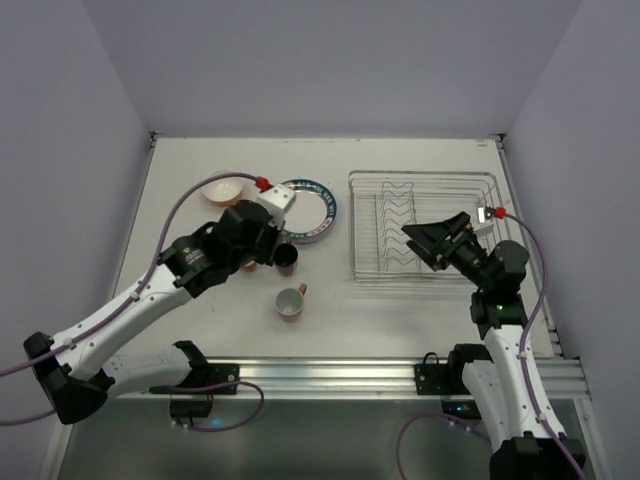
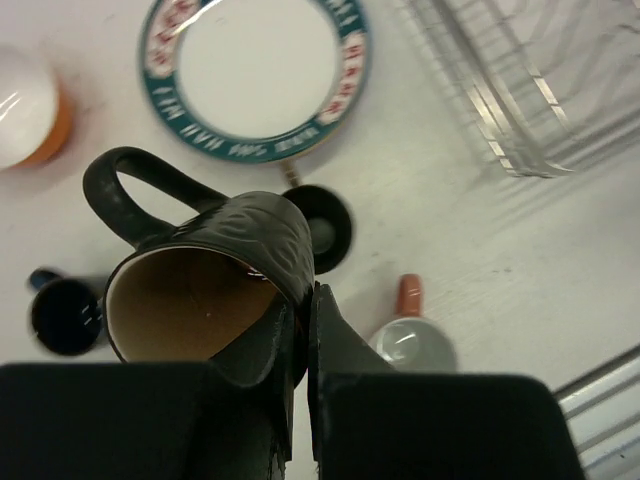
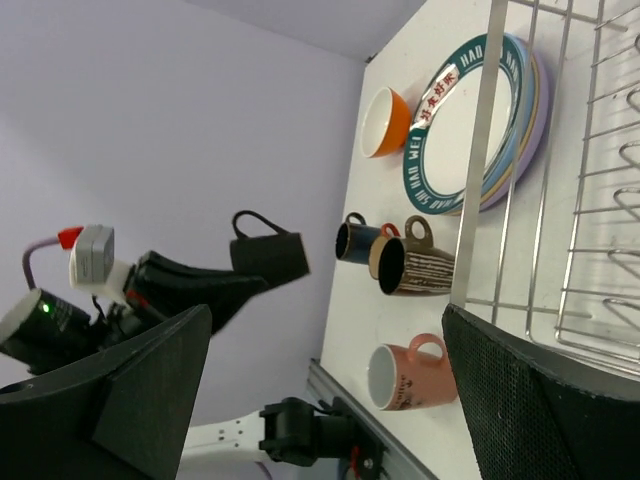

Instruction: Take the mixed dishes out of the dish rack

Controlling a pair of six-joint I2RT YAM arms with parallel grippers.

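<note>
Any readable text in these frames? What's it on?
"HAO WEI": white capitals on the teal rim of the top plate, repeated round it.
Red characters on that rim's white panels: too small to read.
Print on the pink mug: too small to read.
Dark mug in the left gripper: none seen.

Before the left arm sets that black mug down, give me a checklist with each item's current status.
1. Left gripper pinching the black mug's wall: ok.
2. Black mug held up off the table: ok.
3. Free spot directly beneath it: cannot tell. The blue mug, striped mug and pink mug stand nearby.
4. Dish rack holds no dishes: ok.
5. Right gripper open, holding nothing, over the rack: ok.
</note>
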